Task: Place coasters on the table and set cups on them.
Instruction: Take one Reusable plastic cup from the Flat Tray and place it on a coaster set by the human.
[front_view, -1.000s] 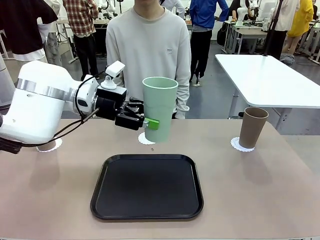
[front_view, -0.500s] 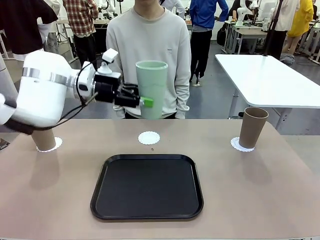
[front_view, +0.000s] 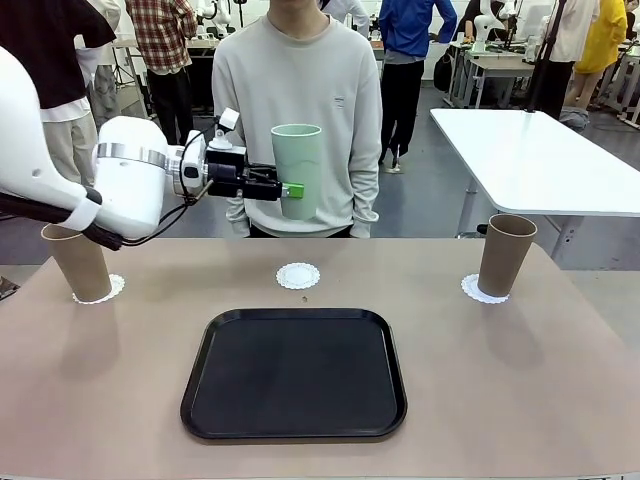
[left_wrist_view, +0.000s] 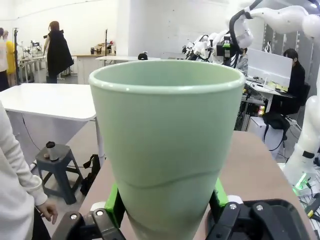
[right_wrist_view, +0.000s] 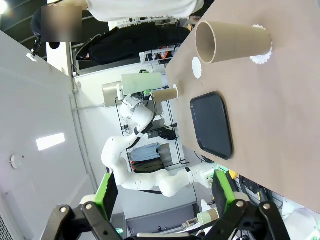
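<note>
Mint cup (front_view: 298, 168) upright between left fingers (front_view: 292, 190), above table (front_view: 500, 370).

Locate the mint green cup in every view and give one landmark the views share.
Front view: mint green cup upper centre, gripped by the left gripper, above the table.
Left wrist view: cup centre, close up.
Right wrist view: cup small, upper middle.
Shared landmark: black tray in the front and right wrist views.
</note>
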